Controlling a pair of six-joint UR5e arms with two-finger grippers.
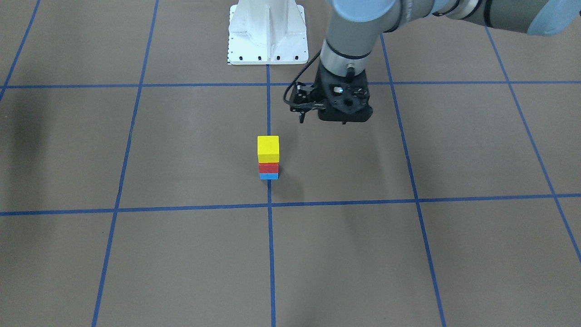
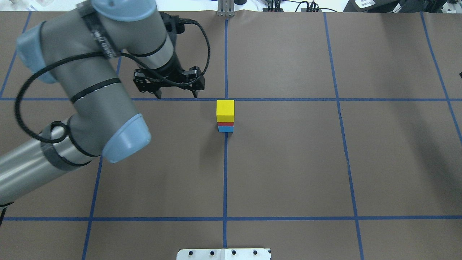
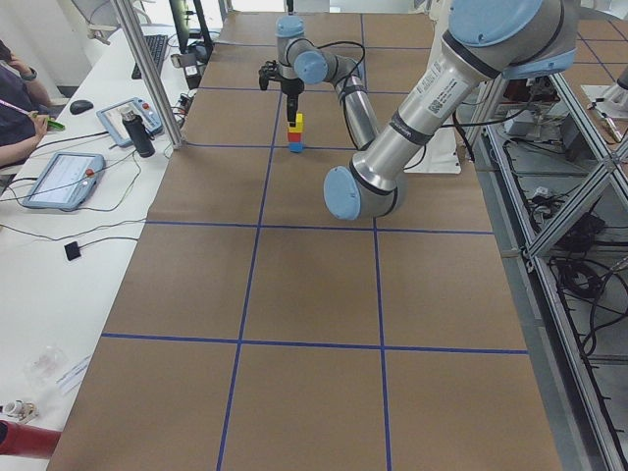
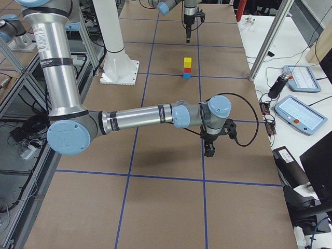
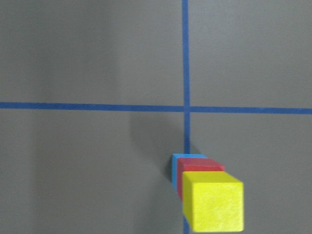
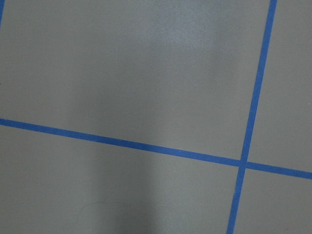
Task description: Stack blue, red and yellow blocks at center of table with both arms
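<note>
The stack stands at the table's center on a blue tape line: yellow block [image 1: 268, 149] on red block [image 1: 268, 167] on blue block [image 1: 268, 175]. It also shows in the overhead view, with the yellow block [image 2: 225, 111] on top, and in the left wrist view [image 5: 213, 204]. My left gripper [image 2: 177, 95] is open and empty. It hangs above the table, apart from the stack, to its left in the overhead view. My right gripper [image 4: 209, 150] shows in the exterior right view, well over the table far from the stack. I cannot tell whether it is open or shut.
The white robot base [image 1: 268, 32] stands at the table's robot side. Blue tape lines [image 2: 226, 180] grid the brown table. A side desk with tablets [image 3: 61, 179] and a seated person [image 3: 15, 108] lies beyond the far edge.
</note>
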